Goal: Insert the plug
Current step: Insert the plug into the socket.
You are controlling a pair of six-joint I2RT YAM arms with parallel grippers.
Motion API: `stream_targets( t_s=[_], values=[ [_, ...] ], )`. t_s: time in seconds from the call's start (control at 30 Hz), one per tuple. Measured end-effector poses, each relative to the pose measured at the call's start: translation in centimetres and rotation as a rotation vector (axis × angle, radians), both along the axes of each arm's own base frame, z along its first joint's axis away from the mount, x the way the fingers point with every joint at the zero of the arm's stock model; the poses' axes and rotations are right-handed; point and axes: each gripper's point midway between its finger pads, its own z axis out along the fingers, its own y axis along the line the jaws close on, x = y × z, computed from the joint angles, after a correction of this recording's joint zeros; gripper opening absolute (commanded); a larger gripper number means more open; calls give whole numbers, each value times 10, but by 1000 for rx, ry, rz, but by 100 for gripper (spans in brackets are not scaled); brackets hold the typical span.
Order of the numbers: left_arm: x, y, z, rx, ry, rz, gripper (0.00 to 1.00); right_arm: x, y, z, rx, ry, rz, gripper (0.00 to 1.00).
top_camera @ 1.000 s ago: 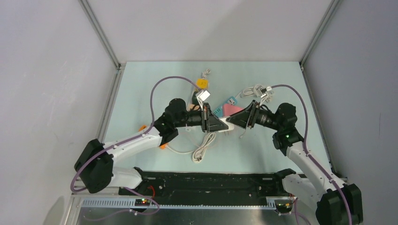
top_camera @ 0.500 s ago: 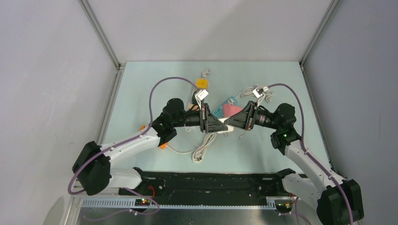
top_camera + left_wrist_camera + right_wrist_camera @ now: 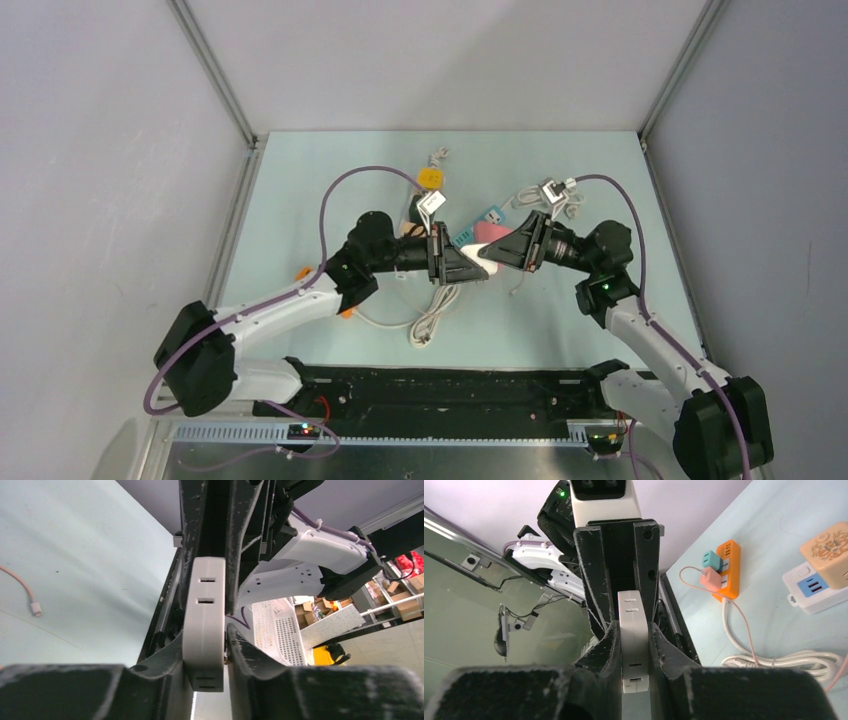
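A white multi-socket adapter (image 3: 481,268) with slot pairs on its edge hangs above the table between both grippers. My left gripper (image 3: 463,267) is shut on one end of it. In the left wrist view the adapter (image 3: 203,605) stands upright between the left gripper's (image 3: 205,647) black fingers. My right gripper (image 3: 500,253) faces the left one and is shut on the other end. In the right wrist view the adapter (image 3: 633,650) is clamped in the right gripper (image 3: 634,629). I see no plug in it.
An orange power strip (image 3: 729,565) with teal and pink plugs lies under the left arm. Beside it lie a white power strip (image 3: 814,587) bearing a beige charger (image 3: 829,547), a white cable coil (image 3: 432,320), a pink block (image 3: 490,232) and a yellow item (image 3: 430,178).
My right gripper has edged left toward the left one and closed in on the white adapter. The left arm has barely moved.
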Motion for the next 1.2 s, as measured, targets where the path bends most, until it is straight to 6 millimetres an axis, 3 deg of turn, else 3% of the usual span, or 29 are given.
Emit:
stream_targets(
  t_s=[0.13,0.37,0.4,0.47,0.5,0.57,0.63,0.97,1.13,1.2],
  values=[
    [2,-1,-2,3,30,2,4,-3,0,1,1,-16,15,0],
    [2,-2,-3,-1,34,0,0,-2,-2,1,-2,-16,13,0],
    [2,-2,-3,0,33,1,0,-2,-2,1,-2,-16,13,4],
    [3,-2,-4,2,16,4,0,-1,-2,0,-6,-19,12,26],
    [4,-3,-4,3,5,5,0,-1,-2,-1,-8,-22,10,42],
    [7,-3,-7,12,-43,21,0,1,-3,-2,-10,-11,4,56],
    [14,-3,-11,23,-102,62,0,3,-3,-5,-18,19,-9,62],
    [40,-3,-34,97,-272,170,0,19,-16,-15,-63,75,-97,68],
    [60,-6,-47,166,-383,284,0,38,-39,-28,-110,125,-256,64],
    [68,-13,-63,226,-447,328,0,50,-55,-38,-137,165,-356,57]
  ],
)
